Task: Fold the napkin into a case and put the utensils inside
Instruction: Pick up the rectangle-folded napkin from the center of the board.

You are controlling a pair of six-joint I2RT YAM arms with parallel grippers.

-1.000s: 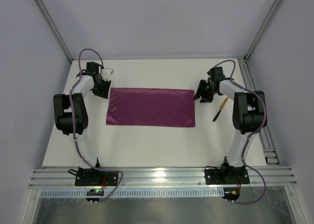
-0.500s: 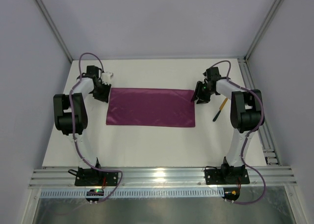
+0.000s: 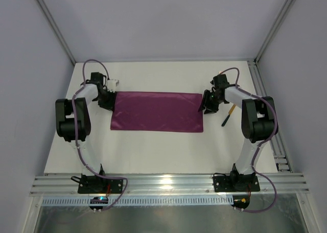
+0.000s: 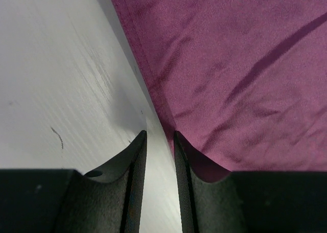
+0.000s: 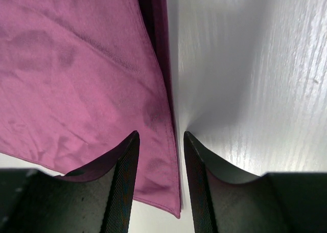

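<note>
The left pincer [image 4: 158,137] and right pincer [image 5: 159,137] were released at the napkin [image 3: 157,111] edges; closing might catch only one layer.

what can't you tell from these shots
Utensil, top view: too small to tell fork from knife.
Second utensil: only its orange tip shows in the top view; the rest perhaps hidden behind the right arm.
Napkin layers: top view too distant, wrist views crop it.
Left gripper contact with the hem: fingertip covers it.

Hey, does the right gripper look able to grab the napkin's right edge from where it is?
Probably yes: the right gripper straddles the hem of the napkin with its jaws open, and nothing else lies between them.
</note>
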